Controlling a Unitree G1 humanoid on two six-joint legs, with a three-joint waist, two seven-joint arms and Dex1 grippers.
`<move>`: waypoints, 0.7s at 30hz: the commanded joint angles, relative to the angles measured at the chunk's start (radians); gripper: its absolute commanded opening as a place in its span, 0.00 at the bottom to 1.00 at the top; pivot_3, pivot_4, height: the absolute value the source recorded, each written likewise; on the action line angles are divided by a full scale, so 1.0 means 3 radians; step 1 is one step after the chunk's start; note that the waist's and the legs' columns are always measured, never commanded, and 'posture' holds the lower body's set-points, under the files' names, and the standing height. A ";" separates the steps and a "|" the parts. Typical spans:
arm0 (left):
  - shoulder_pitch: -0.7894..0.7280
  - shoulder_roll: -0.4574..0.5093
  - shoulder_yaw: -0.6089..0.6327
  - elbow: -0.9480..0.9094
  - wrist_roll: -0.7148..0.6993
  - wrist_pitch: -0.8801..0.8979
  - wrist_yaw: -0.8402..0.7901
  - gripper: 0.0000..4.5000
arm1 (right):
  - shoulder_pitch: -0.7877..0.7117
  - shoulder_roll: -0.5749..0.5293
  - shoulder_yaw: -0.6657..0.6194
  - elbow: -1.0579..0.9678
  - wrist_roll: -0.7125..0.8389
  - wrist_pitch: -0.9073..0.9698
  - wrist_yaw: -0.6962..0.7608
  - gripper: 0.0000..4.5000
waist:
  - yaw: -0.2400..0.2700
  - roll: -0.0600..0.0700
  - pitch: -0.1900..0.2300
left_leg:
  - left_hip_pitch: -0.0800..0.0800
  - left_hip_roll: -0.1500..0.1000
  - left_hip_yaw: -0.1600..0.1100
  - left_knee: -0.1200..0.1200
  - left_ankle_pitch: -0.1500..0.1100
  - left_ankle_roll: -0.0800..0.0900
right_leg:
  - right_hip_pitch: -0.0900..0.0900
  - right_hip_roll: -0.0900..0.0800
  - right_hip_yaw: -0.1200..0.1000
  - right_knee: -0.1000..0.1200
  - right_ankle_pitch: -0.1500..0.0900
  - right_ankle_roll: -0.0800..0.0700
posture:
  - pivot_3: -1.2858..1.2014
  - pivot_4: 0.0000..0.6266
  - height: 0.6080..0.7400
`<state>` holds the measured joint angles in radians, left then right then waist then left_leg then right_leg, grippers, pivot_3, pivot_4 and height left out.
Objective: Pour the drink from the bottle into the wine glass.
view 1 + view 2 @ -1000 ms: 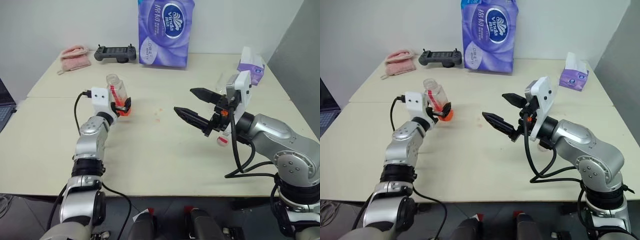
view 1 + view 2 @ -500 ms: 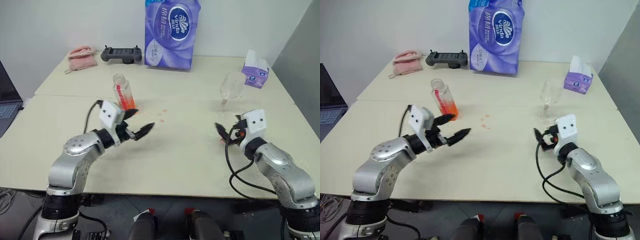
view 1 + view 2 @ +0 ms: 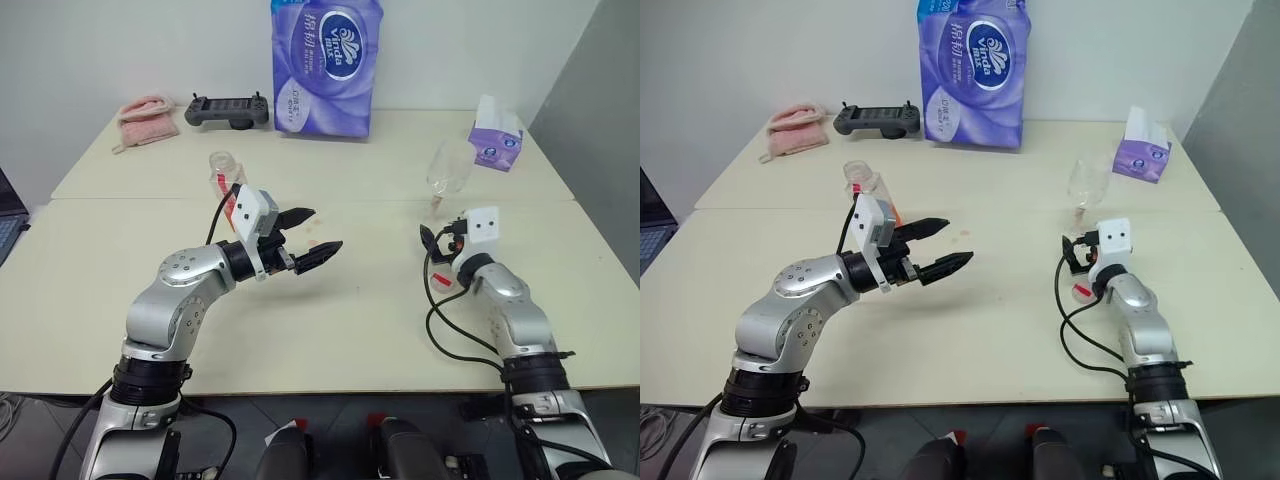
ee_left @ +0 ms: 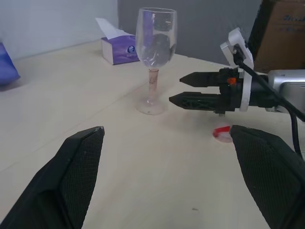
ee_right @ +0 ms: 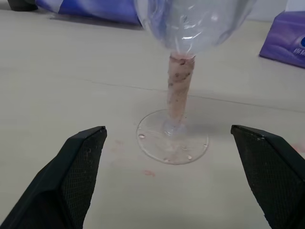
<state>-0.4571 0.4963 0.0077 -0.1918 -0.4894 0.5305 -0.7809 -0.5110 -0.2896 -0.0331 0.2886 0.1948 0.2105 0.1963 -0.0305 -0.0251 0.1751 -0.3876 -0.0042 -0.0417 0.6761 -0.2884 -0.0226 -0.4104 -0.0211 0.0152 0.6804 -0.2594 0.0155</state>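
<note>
Left eye view. The bottle stands uncapped on the table, left of centre, with a little orange-red drink low in it. The left gripper hovers to its near right, fingers spread and grasping nothing, pointing toward the right side of the scene. The wine glass stands upright on the right, with the right gripper just near of its foot, jaws apart and empty. A pinkish-red cap lies on the table beside the right arm. Pink spots mark the tabletop between bottle and glass. At the far edge lie a tissue pack, a controller, a pink cloth and a tissue box.

Right eye view. The same layout appears. Neither vessel is held, so pouring is judged not yet done: gripping the bottle, carrying it to the glass and tipping it all appear to remain.

Left wrist view. This view alone shows the right gripper from the side, its two fingers level and parted, their tips close to the glass stem but apart from it. The bowl looks empty.

Right wrist view. Here the pinkish residue on the stem is plain, with droplets on the round foot; the glass sits centred between the open fingers, untouched.
</note>
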 commanded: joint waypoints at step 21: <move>-0.0012 0.0005 0.0061 -0.0122 0.0016 -0.0128 0.0070 1.00 | -0.1291 0.0162 -0.0306 0.2303 -0.0205 -0.1127 0.0002 0.91 | -0.0005 0.0001 0.0001 | 0.0001 0.0000 0.0002 -0.0001 0.0000 -0.0001 | 0.0000 -0.0002 0.0002 0.0000 0.0000 -0.0001 | 0.52 0.24 1.00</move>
<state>-0.4533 0.4876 0.0073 -0.1984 -0.4844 0.5113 -0.7563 -0.8599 -0.2367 -0.1006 0.9665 0.1317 -0.0875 0.1876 -0.0321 -0.0247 0.1753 -0.3873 -0.0043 -0.0412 0.6759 -0.2883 -0.0228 -0.4105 -0.0217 0.0157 0.6804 -0.2593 0.0154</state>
